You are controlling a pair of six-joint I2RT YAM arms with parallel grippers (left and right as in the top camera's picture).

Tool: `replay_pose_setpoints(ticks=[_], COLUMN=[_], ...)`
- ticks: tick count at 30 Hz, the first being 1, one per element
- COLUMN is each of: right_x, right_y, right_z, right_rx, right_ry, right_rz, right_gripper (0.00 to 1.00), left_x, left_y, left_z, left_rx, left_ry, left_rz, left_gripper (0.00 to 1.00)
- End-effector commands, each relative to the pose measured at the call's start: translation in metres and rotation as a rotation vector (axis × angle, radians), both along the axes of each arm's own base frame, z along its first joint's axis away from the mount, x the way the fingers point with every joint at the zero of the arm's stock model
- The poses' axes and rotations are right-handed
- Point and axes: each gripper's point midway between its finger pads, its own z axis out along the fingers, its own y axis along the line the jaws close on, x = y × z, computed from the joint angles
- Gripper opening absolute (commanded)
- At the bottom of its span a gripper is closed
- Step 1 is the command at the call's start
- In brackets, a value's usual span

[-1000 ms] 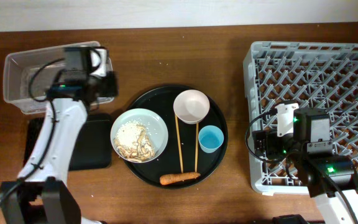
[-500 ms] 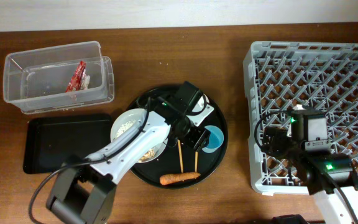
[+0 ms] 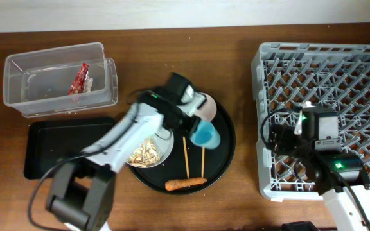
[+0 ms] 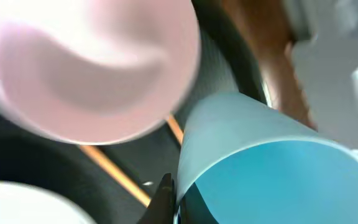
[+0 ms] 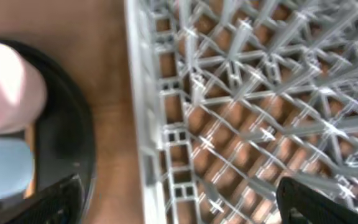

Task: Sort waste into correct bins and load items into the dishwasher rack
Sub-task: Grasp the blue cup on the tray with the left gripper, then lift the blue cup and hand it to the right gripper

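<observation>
One blue cup (image 3: 205,135), tilted, clamped in L gripper (image 3: 195,128) over round tray (image 3: 223,160); R gripper (image 3: 276,138) spread wide.

The left arm (image 3: 117,138) is wearing smooth white shells along its long links, with a dark grey base (image 3: 72,205) and a black wrist housing (image 3: 178,90) trimmed in white. The right arm (image 3: 349,208) is showing a boxy black wrist block (image 3: 320,128). Beside the block a green light (image 3: 338,165) is glowing and thin black cables (image 3: 268,138) are looping out. Its fingertips (image 5: 309,202) are showing matte black.
</observation>
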Motion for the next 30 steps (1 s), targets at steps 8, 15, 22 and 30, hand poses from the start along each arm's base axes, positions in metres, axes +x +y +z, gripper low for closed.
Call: replay_pose_setpoints(ticks=[8, 15, 22, 30], right_x=[0.067, 0.068, 0.061, 0.039], right_y=[0.114, 0.156, 0.183, 0.187], right_z=[0.059, 0.09, 0.095, 0.126], right_rx=[0.529, 0.863, 0.841, 0.962], right_ry=[-0.259, -0.283, -0.312, -0.402], right_rz=[0.681, 1.009, 1.112, 1.289], right_gripper=[0.95, 0.98, 0.98, 0.78], left_x=[0.037, 0.033, 0.012, 0.004], left_y=[0.045, 0.04, 0.001, -0.014], left_z=[0.139, 0.153, 0.176, 0.178], left_rx=[-0.687, -0.768, -0.865, -0.865], left_ry=[-0.021, 0.045, 0.157, 0.157], left_rz=[0.009, 0.012, -0.076, -0.118], left_gripper=[0.0, 0.0, 0.0, 0.0])
